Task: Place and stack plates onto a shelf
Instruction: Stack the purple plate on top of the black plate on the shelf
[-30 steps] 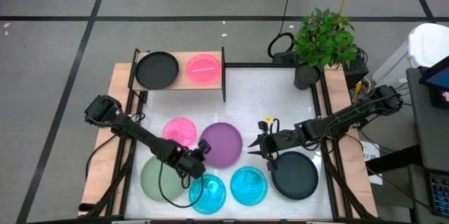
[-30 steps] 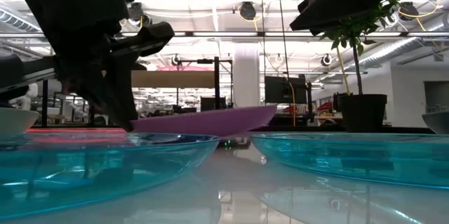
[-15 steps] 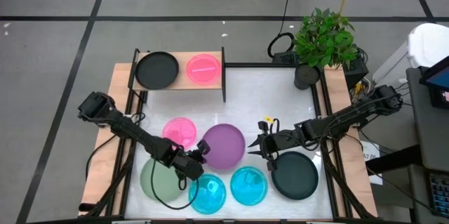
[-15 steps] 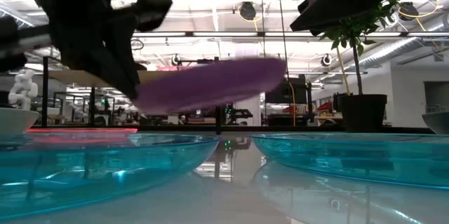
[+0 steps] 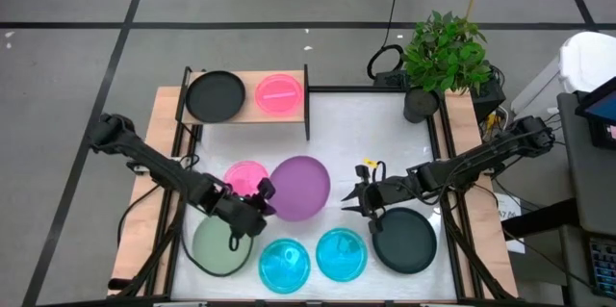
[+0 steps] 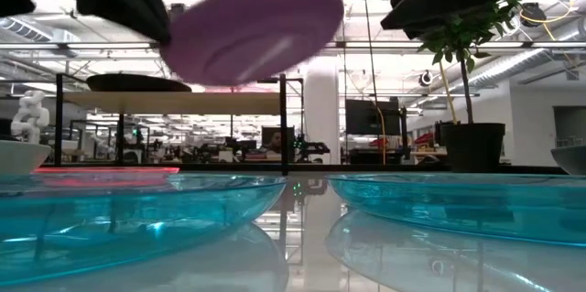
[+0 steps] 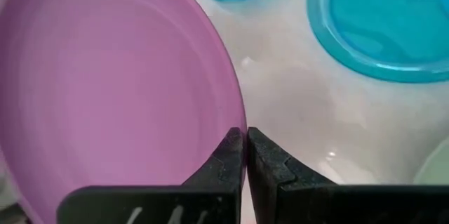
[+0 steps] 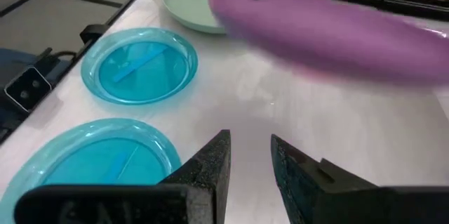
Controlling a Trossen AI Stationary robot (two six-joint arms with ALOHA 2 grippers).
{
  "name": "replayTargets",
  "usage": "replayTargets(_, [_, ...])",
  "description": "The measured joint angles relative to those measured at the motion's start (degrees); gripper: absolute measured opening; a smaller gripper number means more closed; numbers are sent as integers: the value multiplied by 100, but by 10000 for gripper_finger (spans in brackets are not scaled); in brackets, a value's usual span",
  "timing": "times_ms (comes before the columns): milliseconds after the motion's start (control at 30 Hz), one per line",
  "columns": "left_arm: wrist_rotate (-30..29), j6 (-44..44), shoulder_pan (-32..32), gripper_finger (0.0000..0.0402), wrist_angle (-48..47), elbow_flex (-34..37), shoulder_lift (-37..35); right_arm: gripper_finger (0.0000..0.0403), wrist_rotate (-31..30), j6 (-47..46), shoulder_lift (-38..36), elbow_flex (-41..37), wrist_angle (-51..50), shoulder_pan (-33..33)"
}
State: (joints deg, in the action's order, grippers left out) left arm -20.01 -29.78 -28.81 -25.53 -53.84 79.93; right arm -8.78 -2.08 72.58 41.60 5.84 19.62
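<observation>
Our left hand (image 5: pixel 258 198) is pinching the rim of the purple plate (image 5: pixel 299 188), its fingers (image 7: pixel 231 155) pressed onto the edge, and the plate hangs tilted in the air above the tabletop (image 5: pixel 375 134), clear of the two cyan plates (image 5: pixel 285 266) below. The shelf (image 5: pixel 246 113) lies straight ahead of the plate, toward the far left of the tabletop, with a black plate (image 5: pixel 215 95) and a pink plate (image 5: pixel 279 93) already on it. We judge the carry must go forward and up onto that board, and the left arm is the nearer one. Our right hand (image 5: pixel 358 200) waits beside the other black plate (image 5: pixel 404 240), fingers spread and empty
</observation>
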Motion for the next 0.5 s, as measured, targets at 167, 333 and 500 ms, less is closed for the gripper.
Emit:
replayTargets(167, [-170,-216,76,7,-15,-2,-507,89,2,190,2,0,-92,0])
replayTargets(333, [-425,-372,222,7,-273,-2,-937,89,2,408,2,0,-92,0])
replayTargets(500, [-451,-379,601,7,-687,-2,-1312,89,-23,715,2,0,-63,-14])
